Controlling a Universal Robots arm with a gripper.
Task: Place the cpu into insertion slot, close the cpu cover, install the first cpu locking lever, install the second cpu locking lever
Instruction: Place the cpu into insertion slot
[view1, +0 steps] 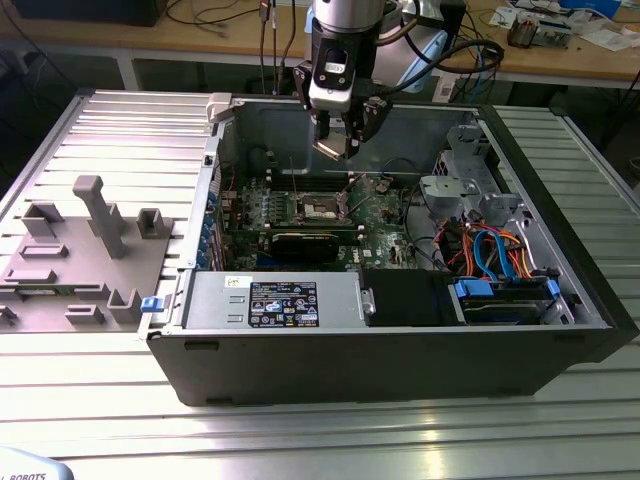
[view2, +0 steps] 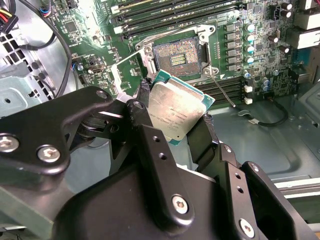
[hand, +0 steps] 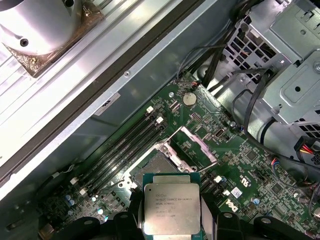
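Step 1 in hand: gripper (view1: 338, 140) clamped on cpu (hand: 171, 207), held clear above open socket (view2: 177, 57) w/ cover (hand: 195, 145) raised; seating prob. called for squaring it to socket, then straight descent.

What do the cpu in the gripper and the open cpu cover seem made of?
The cpu: pale metal lid, dull grey sheen, on a green base, likely circuit-board laminate. The cpu cover: probably thin sheet steel, silvery, with bright glints.
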